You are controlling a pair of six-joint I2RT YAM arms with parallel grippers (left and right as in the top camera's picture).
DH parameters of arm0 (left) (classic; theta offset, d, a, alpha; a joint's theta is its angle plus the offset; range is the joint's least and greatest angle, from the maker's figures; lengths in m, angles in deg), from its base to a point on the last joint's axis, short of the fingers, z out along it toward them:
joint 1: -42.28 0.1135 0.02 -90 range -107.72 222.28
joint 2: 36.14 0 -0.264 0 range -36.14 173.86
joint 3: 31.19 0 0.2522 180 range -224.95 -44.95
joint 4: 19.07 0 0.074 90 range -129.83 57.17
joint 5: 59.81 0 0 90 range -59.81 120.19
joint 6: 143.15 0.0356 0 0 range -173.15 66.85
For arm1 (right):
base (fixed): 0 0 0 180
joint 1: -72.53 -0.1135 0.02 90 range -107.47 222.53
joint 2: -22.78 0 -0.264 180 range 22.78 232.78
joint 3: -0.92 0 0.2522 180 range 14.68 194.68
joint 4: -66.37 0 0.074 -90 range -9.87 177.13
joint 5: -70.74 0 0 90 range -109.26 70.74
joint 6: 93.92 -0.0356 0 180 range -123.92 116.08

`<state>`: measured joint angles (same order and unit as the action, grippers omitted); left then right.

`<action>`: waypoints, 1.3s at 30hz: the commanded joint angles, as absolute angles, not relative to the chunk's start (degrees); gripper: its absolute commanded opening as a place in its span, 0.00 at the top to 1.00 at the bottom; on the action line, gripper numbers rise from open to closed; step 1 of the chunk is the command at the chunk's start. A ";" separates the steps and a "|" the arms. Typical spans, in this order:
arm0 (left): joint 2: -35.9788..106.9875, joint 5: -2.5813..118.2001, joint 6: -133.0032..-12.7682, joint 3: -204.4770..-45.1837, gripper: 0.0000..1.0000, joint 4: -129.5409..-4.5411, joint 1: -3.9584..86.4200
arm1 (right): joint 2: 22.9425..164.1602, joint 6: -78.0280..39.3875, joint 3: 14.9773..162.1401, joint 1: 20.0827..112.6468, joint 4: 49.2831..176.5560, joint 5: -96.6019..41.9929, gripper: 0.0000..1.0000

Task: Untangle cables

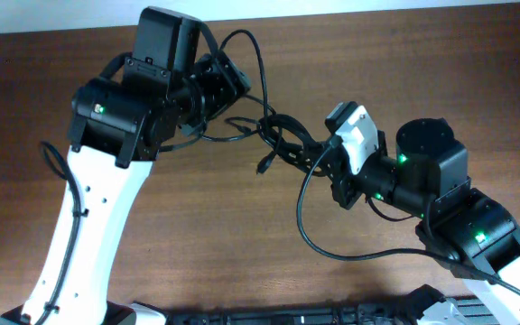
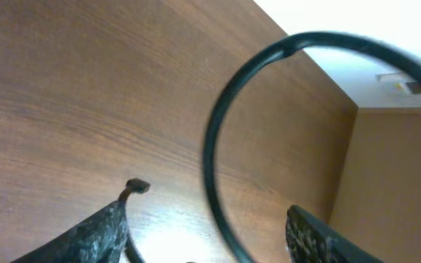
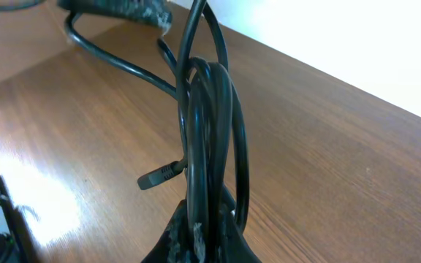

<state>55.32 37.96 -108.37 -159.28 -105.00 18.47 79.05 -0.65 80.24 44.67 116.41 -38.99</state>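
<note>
The black cables [image 1: 283,135] hang in a tangled bunch between my two grippers, above the wooden table. My right gripper [image 1: 314,155] is shut on a bundle of several strands [image 3: 210,109], seen upright in the right wrist view between its fingers [image 3: 203,230]. A small plug end [image 3: 156,177] sticks out to the left of the bundle; it also shows from overhead [image 1: 262,167]. My left gripper [image 1: 231,86] is at the bunch's upper left. In the left wrist view its fingers [image 2: 209,219] are wide apart, and one cable loop [image 2: 218,124] runs between them. Another plug [image 2: 137,186] shows by the left finger.
The brown wooden table [image 1: 197,235] fills the scene. A thicker black wire [image 1: 307,236] loops from my right arm down over the table. The table's far edge meets a white wall [image 3: 357,36]. Dark equipment [image 1: 332,316] lies along the near edge.
</note>
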 commanded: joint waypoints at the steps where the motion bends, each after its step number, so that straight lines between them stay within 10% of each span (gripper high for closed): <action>1: 55.58 38.55 -108.87 -160.22 0.32 -105.59 18.66 | 78.55 -3.39 81.03 44.41 114.33 -43.27 0.96; 12: 55.67 38.93 -109.27 -160.22 0.97 -105.56 18.66 | 78.55 -3.39 81.01 44.41 114.90 -44.76 0.96; 26: 55.60 35.93 -109.79 -160.24 1.00 -102.68 22.66 | 78.55 -3.34 81.01 44.41 121.45 -40.65 0.96; 36: 55.60 34.90 -111.85 -160.24 0.94 -102.09 29.59 | 78.55 -3.32 81.01 44.41 122.02 -40.63 0.96; 37: 55.60 34.93 -111.82 -160.24 0.85 -102.22 29.70 | 78.55 -3.32 81.01 44.41 122.00 -40.63 0.96; 39: 55.62 34.97 -110.47 -160.24 0.34 -102.90 29.64 | 78.55 -3.34 81.01 44.41 121.94 -39.82 0.96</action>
